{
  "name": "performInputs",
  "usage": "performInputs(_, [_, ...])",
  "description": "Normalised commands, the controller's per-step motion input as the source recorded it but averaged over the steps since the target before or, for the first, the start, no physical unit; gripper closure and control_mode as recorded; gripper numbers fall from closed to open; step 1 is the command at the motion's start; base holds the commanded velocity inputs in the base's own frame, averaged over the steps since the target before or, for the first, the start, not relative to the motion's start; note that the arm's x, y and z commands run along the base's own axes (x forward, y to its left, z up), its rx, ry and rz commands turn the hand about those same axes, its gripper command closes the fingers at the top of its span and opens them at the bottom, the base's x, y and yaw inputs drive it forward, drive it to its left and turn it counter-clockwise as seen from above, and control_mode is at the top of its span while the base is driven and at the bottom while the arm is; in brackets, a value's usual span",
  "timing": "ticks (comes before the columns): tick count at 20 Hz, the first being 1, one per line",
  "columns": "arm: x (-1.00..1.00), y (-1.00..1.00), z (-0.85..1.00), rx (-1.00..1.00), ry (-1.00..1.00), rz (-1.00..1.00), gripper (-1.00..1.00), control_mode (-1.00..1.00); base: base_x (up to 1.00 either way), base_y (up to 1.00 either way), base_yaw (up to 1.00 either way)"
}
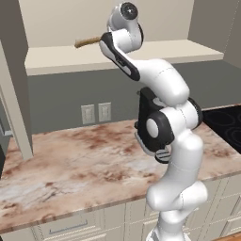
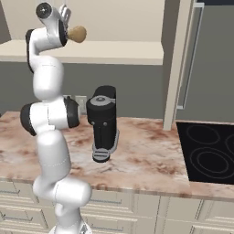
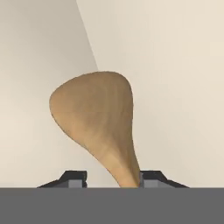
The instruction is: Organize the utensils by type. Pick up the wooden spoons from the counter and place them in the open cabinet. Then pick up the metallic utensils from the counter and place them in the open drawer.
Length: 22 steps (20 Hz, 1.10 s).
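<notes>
Hand view, tan wooden spoon between gripper fingertips, no writing

spoon handle cut off low, grip unclear

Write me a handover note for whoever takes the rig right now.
Gripper: raised at the open cabinet, fingers apart around the tan wooden spoon, a gap on one side of its handle.
Spoon is over the shelf; whether it rests there is unclear.
Done: nothing confirmed placed.
Left: finish this spoon; no other utensils seen on the counter.
</notes>
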Motion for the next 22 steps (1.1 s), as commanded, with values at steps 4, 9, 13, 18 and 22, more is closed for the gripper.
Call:
performInputs(4, [0.17,0.23,-0.28,0.19,0.01,-0.21,-1.00,-1.00,0.00,0.00,0.00])
performInputs(9, [0.02,0.25,-0.19,0.18,0.00,-0.20,-1.00,-1.00,0.00,0.00,0.00])
performInputs(13, [-0.33,0.19,-0.12,0.15,0.00,-0.23,-1.00,-1.00,0.00,0.00,0.00])
performInputs(18, [-0.59,0.21,-0.11,0.16,0.00,-0.28,-1.00,-1.00,0.00,0.00,0.00])
performInputs(22, [-0.91,0.18,-0.31,0.07,-0.01,-0.32,-1.00,-1.00,0.00,0.00,0.00])
